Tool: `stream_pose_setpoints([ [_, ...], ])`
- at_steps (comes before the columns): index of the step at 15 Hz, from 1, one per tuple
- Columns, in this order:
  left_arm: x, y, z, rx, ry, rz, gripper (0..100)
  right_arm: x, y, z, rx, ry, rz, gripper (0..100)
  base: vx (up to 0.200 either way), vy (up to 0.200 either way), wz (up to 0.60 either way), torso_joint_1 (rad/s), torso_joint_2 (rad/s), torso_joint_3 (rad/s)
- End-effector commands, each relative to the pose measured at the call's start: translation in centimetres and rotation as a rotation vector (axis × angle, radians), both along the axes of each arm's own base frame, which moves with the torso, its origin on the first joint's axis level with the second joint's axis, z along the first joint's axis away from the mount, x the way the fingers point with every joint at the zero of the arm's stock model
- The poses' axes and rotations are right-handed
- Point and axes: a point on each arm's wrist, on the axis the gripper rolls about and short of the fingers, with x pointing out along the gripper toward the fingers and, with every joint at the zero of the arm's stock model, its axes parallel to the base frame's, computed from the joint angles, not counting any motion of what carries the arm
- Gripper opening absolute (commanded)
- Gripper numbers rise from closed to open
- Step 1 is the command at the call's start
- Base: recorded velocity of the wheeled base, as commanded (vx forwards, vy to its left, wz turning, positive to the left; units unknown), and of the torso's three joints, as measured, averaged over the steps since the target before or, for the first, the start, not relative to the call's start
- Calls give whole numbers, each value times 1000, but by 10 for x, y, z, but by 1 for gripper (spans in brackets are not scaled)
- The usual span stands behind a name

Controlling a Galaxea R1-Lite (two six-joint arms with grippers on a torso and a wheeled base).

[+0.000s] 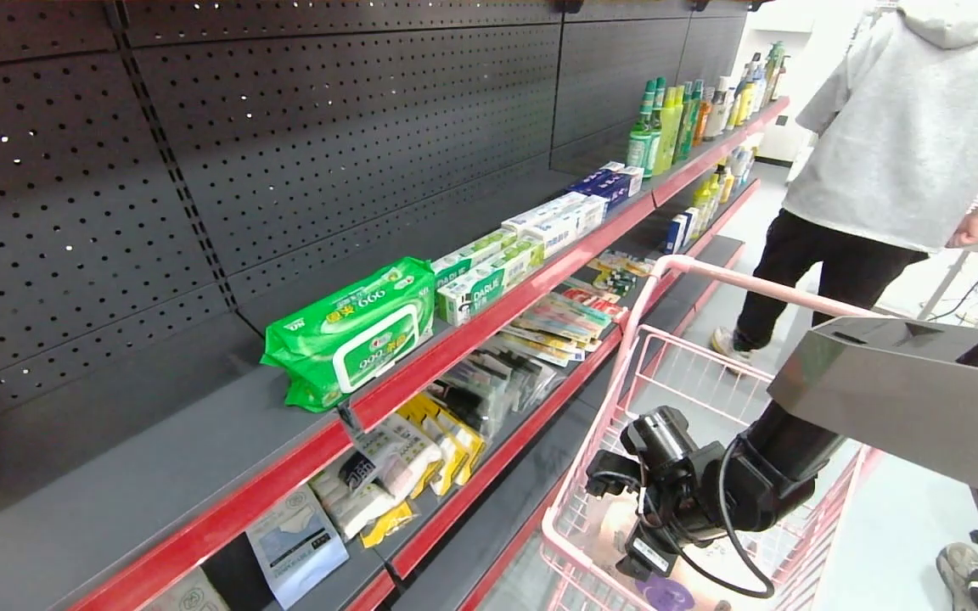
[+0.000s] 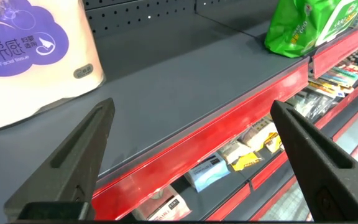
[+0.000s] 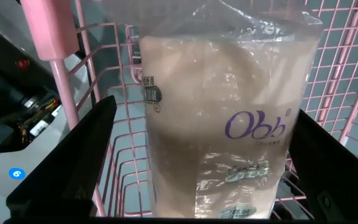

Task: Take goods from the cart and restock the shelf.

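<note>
The tissue pack point(image 3: 229, 124), sealed in clear film, sat in the pink wire cart point(image 3: 61, 43) on the near right of the aisle. It looked light and soft. The film was probably slippery and quick to crumple, so a hold across the padded middle seemed safer than one on the loose top seam. The right jaws stood spread wide on either side of it, apparently clear of it. The left jaws hung released and empty over the grey shelf point(image 2: 185, 81) on the left, near a facial-tissue pack point(image 2: 30, 56). A green wet-wipes pack point(image 1: 353, 331) lay farther along.
</note>
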Motion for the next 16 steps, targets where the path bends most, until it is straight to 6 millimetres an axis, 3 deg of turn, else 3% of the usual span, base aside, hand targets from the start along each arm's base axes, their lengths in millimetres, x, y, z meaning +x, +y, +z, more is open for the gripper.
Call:
stream_pose_setpoints([
  [1, 0, 0, 0, 0, 1, 0, 100, 1, 1, -5, 14, 17, 2, 100, 0, 0, 0, 0, 0, 0],
  [16, 0, 0, 0, 0, 1, 0, 100, 3, -3, -7, 26, 25, -13, 100, 0, 0, 0, -16, 37, 21],
])
